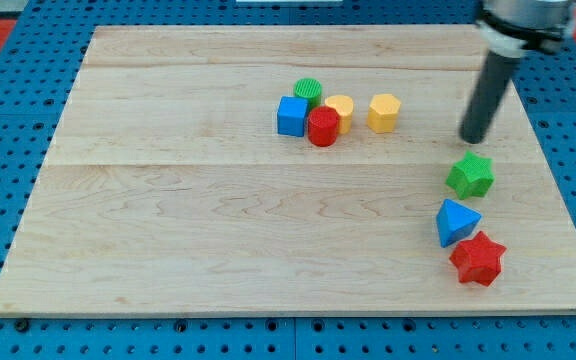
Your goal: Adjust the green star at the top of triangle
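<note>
You've got the green star (470,175) lying flat near the board's right edge, just above the blue triangle (456,221), not quite touching.

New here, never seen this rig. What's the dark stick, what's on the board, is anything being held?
There is one camera view, looking down at an angle on a wooden board that lies on a blue pegboard. The dark stick is the end of a robot arm. It has no jaws, so it holds nothing and only pushes blocks with my tip. My tip sits just above the green star, towards the view's top, with a small gap. Below the star lie the blue triangle and a red star. Near the top middle is a cluster: blue cube, green cylinder, red cylinder, and two yellow blocks.
</note>
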